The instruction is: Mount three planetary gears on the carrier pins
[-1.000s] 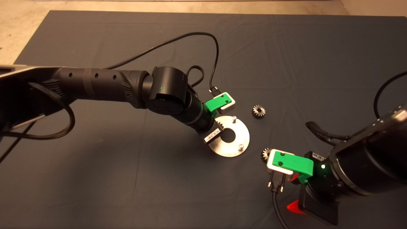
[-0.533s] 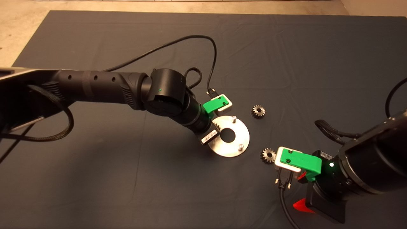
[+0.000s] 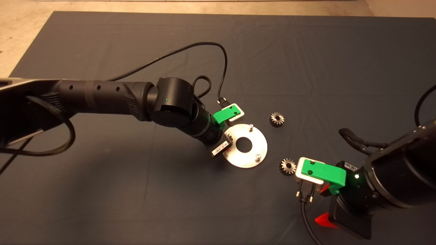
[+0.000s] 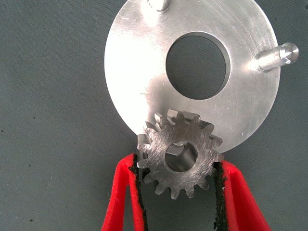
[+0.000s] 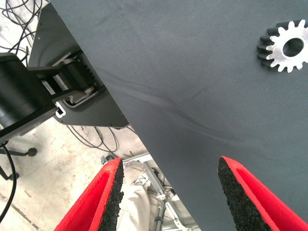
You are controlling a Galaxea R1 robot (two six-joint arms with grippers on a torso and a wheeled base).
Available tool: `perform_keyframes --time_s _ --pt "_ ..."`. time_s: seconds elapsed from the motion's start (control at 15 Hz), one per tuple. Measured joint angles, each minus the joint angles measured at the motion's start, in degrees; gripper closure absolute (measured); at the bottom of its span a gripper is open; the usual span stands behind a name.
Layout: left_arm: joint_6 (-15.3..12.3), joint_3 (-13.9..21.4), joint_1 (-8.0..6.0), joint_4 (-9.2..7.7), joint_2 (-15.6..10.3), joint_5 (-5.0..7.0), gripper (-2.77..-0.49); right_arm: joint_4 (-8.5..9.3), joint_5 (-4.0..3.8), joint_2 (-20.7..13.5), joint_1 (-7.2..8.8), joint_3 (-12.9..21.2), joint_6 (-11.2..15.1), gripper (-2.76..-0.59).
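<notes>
The silver disc (image 3: 253,148) lies mid-mat, with two bare carrier pins (image 3: 251,127) (image 3: 258,157) in the head view. My left gripper (image 4: 178,163) is shut on one planetary gear (image 4: 180,156), holding it flat over the disc's (image 4: 139,72) left rim. Something silvery shows through the gear's hole; the third pin is otherwise hidden. In the head view this gripper (image 3: 227,142) covers that rim. Two other gears lie loose on the mat: one (image 3: 277,119) beyond the disc, one (image 3: 287,166) near my right gripper (image 3: 322,204). The right gripper (image 5: 169,163) is open and empty, off to the side of that gear (image 5: 284,46).
A black cable (image 3: 190,51) loops over the mat behind the left arm. The right wrist view also looks past the mat's edge (image 5: 110,96) to floor, cables and a machine base (image 5: 29,96).
My left gripper has shifted a little to the left with the gear, toward the disc's left rim. The right arm drew back to the right, uncovering the nearer loose gear.
</notes>
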Motion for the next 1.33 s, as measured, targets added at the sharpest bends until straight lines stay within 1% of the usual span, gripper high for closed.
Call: perform_keyframes --time_s 0.33,0.53,0.73,0.8,0.87,0.93,1.33 --pt "0.02 0.0 0.02 0.22 0.1 0.0 -0.52 0.0 -0.02 0.01 0.0 0.0 0.0 -1.44" --pt "0.02 -0.38 0.02 0.56 0.85 -0.01 -0.52 0.0 0.01 0.06 0.0 0.0 0.0 -1.44" --pt "0.0 -0.44 0.61 0.67 0.85 -0.12 -0.52 0.0 0.01 0.08 0.0 0.0 0.0 -1.44" --pt "0.0 -0.6 0.61 0.64 0.83 -0.41 -0.52 0.0 -0.02 0.17 0.02 0.0 0.0 -1.44" --pt "0.0 -0.61 0.61 0.65 0.83 -0.39 -0.52 0.0 0.11 0.23 0.0 0.0 -0.01 -1.44" --pt "0.0 -0.63 0.61 0.65 0.83 -0.34 -0.52 0.0 0.0 0.19 0.0 0.0 0.0 -1.44" --pt "0.0 -0.63 0.63 0.65 0.83 -0.39 -0.52 0.0 0.0 0.19 0.0 0.0 0.0 -1.44"
